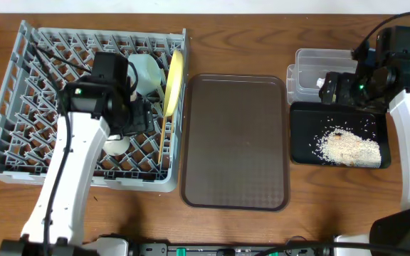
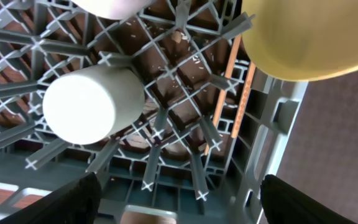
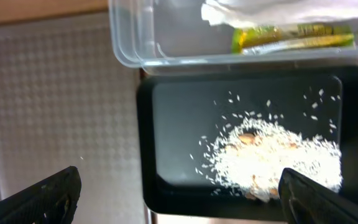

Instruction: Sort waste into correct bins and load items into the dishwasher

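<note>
Reaching up from the bottom left of the overhead frame, my left arm bends over the large square grey plastic dish rack (image 1: 6,153). My left gripper (image 2: 180,198) hangs released, fingers wide apart, above the rack's lower right part. Under it a small white cup (image 2: 92,102) sits among the pegs, touching neither finger. Two wooden chopsticks (image 2: 232,81) lie along the rack's right wall. A round yellow plate (image 1: 174,82) stands on edge just inside that wall, with a light blue bowl (image 1: 146,71) beside it on the left. My arm hides part of the rack's middle.

My right arm runs along the right edge of the frame. My right gripper (image 3: 185,202) is spread open too, gripping nothing, over the shallow black rectangular tray (image 3: 173,112) that holds loose whitish rice scraps (image 3: 272,155). Just above it in the frame, the clear rectangular plastic tub (image 3: 126,43) holds the crumpled white paper napkin with a green strip (image 3: 278,12). A large brown serving tray (image 1: 235,142) lies between rack and bins.
</note>
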`<state>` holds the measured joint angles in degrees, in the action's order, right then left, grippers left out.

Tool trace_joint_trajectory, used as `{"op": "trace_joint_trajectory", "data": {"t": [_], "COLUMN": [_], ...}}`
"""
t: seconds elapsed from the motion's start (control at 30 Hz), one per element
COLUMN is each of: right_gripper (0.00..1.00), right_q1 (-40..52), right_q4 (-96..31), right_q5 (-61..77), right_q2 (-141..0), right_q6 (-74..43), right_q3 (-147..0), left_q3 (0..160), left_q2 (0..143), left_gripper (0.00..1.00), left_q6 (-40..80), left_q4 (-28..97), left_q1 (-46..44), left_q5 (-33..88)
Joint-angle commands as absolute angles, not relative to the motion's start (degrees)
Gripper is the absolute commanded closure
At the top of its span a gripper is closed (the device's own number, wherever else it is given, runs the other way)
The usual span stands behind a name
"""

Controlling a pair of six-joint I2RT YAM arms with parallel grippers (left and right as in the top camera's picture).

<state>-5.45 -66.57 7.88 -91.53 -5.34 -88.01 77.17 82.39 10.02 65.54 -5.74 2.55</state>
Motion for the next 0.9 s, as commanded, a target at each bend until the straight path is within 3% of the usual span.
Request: {"op": "trace_joint_trajectory", "data": {"t": [0.0,0.37,0.4,0.87], "right_gripper": [0.01,0.01,0.01,0.01], "right_q1": [-5.3,-5.2,-5.2,-5.2], "right_q4": [-65.7,-50.1,-49.6,-56.8], "right_q5": [6.0,5.8,5.8,5.8], "right_q2": [-87.8,-64.2,-61.8,-53.8], "right_q6": [-4.2,-5.1,-5.1,-5.1], "right_q3": [-83.8,-61.9,-60.8,-58.7], "left_q3": [73.9,57.5,56.4,54.4], "left_q2": [75.7,49.7,47.7,41.3], "left_gripper": [0.15,0.15,0.05,0.05], "left_q6": [9.3,5.8,5.8,5.8], "left_q4": [64.6,53.4,53.2,54.8], "left_q1": [-5.6,-5.6,-5.6,-5.5], "left_q5": [1.0,6.9,6.9,6.9]}}
